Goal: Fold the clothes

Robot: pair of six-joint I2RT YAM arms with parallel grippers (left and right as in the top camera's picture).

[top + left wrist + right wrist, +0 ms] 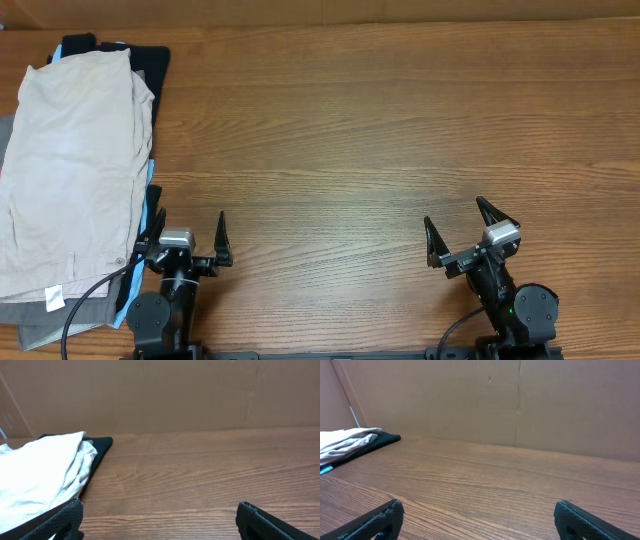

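The beige shorts (pixel 75 170) lie folded on top of a pile of clothes at the table's left edge, with a small white tag at the near corner. They also show in the left wrist view (pixel 40 477) and far left in the right wrist view (pixel 347 440). My left gripper (pixel 188 238) is open and empty at the front, just right of the pile. My right gripper (pixel 460 232) is open and empty at the front right, far from the shorts. Both sets of jaws (pixel 160 520) (pixel 480 520) hover over bare wood.
Under the shorts lie a black garment (pixel 150 65), a light-blue one (pixel 152 195) and grey trousers (pixel 60 320). The wooden table (pixel 380 140) stretches right of the pile. A brown cardboard wall (pixel 175 395) stands behind the table.
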